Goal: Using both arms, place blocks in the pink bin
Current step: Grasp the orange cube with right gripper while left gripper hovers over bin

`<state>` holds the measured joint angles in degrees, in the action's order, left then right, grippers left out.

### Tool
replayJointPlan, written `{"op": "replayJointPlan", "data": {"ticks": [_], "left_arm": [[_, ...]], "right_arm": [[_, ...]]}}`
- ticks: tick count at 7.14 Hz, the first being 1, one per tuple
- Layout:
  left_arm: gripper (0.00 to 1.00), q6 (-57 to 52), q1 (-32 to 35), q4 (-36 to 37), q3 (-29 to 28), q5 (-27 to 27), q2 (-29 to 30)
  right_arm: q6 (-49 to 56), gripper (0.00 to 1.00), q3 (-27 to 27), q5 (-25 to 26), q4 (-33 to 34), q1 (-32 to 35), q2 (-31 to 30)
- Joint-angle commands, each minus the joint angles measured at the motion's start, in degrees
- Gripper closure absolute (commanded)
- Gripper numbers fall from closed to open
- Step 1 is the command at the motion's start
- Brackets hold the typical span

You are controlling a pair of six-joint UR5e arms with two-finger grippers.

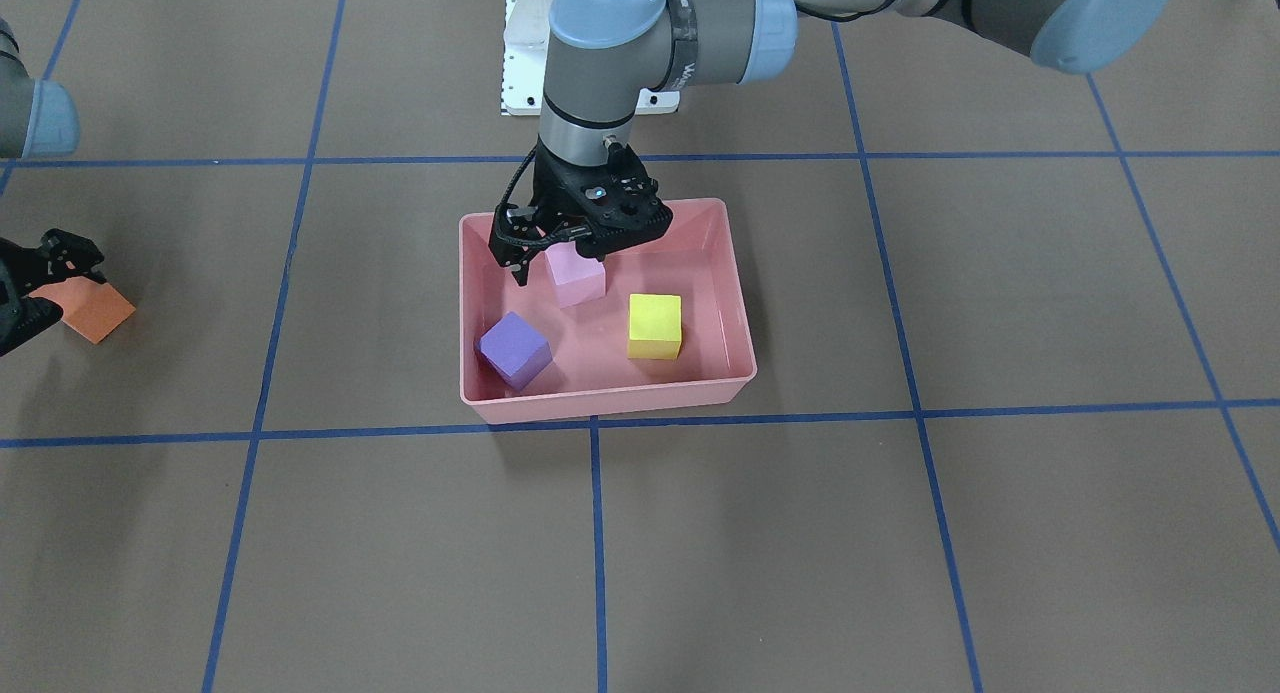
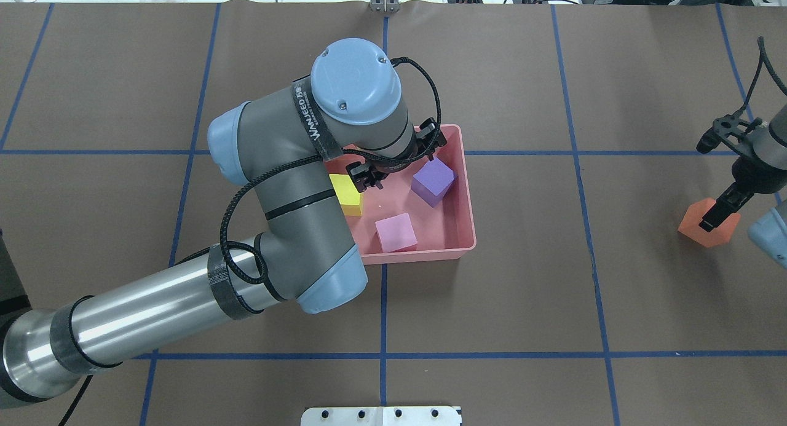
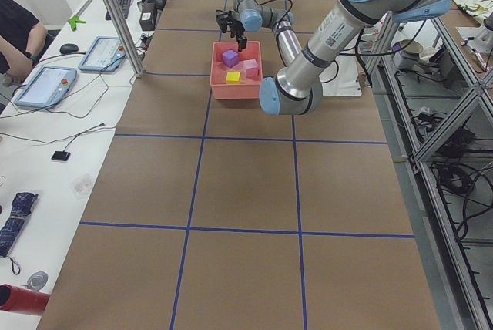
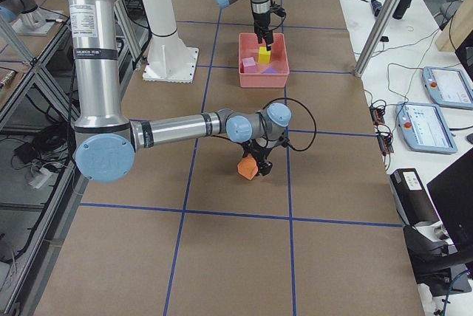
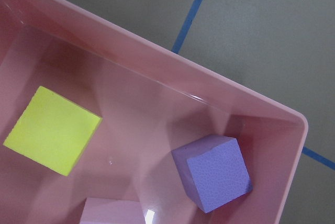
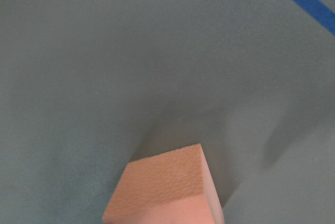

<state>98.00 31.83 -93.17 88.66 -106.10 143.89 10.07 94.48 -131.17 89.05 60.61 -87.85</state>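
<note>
Overhead exterior has three cubes sitting in the pink bin: yellow block, purple block and light pink block. The left gripper hangs over the bin, fingers spread, holding nothing. The orange block is well off to the robot's right, and the right gripper hangs open over it. I'd grasp it, lift straight up, carry it high enough to clear the bin wall, and move the left arm aside before dropping it in.
</note>
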Motion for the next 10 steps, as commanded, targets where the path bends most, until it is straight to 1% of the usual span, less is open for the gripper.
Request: {"op": "replayJointPlan", "data": {"ticks": [1, 2, 3, 4, 5, 6, 7, 8, 9, 10], "left_arm": [[0.0, 0.0, 0.34, 0.01, 0.03, 0.02, -0.01], [0.0, 0.0, 0.51, 0.01, 0.11, 0.1, -0.01], [0.0, 0.0, 0.51, 0.01, 0.11, 0.1, -0.01], [0.0, 0.0, 0.51, 0.01, 0.2, 0.1, -0.01], [0.0, 0.0, 0.6, 0.01, 0.2, 0.19, -0.01], [0.0, 0.0, 0.86, 0.1, 0.29, 0.19, -0.01], [0.0, 0.0, 1.39, 0.18, 1.25, 0.1, -0.01], [0.0, -0.09, 2.44, 0.62, 3.08, -0.24, -0.19], [0.0, -0.18, 3.06, 0.71, 3.8, -0.33, -0.36], [0.0, -1.05, 3.67, 0.71, 3.89, -0.34, -0.45]], "right_arm": [[-0.22, 0.0, 0.18, -0.66, -0.1, -0.57, -0.39], [-0.31, 0.02, 0.18, -0.75, -0.1, -0.93, -0.39], [-0.49, 0.18, 0.26, -0.84, -0.1, -1.02, -0.39], [-0.58, 0.64, 0.18, -1.88, -0.1, -1.02, -0.39], [-0.49, 1.0, 0.35, -3.28, -0.01, -1.02, -0.3], [-0.58, 1.0, 1.31, -4.17, 0.07, -0.93, -0.21], [-0.58, 1.0, 3.49, -4.96, 0.51, -0.32, -0.47], [-0.58, 1.0, 5.95, -4.97, 0.6, 1.6, -1.78], [-0.66, 1.0, 7.02, -5.49, 0.6, 4.4, -1.97], [-0.75, 1.0, 7.21, -8.28, 0.69, 7.56, -1.54]]}}
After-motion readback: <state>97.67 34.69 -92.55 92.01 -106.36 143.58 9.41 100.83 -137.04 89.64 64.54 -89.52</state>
